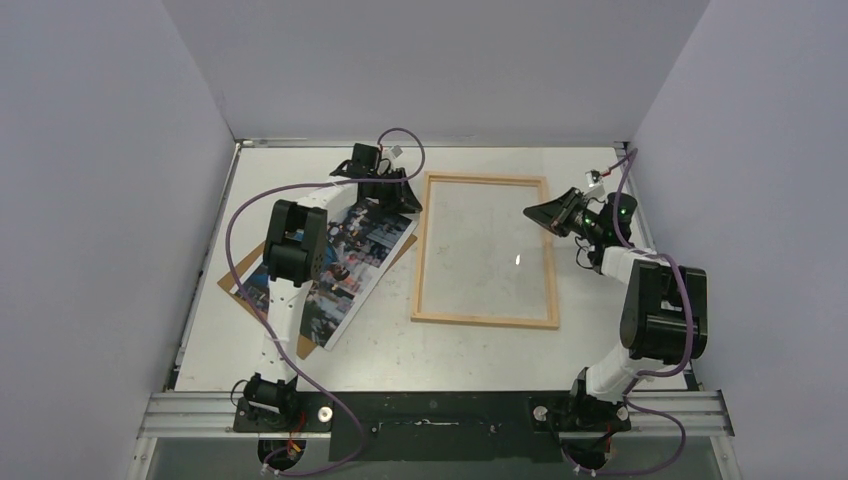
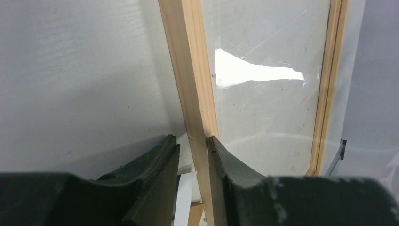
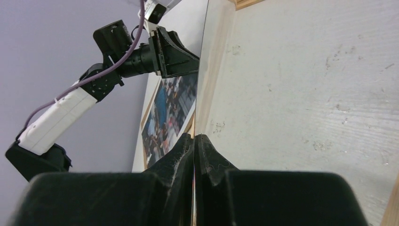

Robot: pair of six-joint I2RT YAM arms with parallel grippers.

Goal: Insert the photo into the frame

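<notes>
White tabletop [image 1: 450, 350] — left gripper [image 2: 192, 139] loosely straddles the frame's [image 2: 186, 70] long bar, photo [image 1: 360, 250] just left of it; right gripper [image 3: 194, 137] pinched closed.

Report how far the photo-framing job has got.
Done: nothing placed; the glossy street-scene photo lies off to the left, on the brown backing board. In hand: the left gripper straddles the left bar of the thin light-wood frame, jaws not quite closed; the right gripper is shut over the pane. Left: photo into frame.
</notes>
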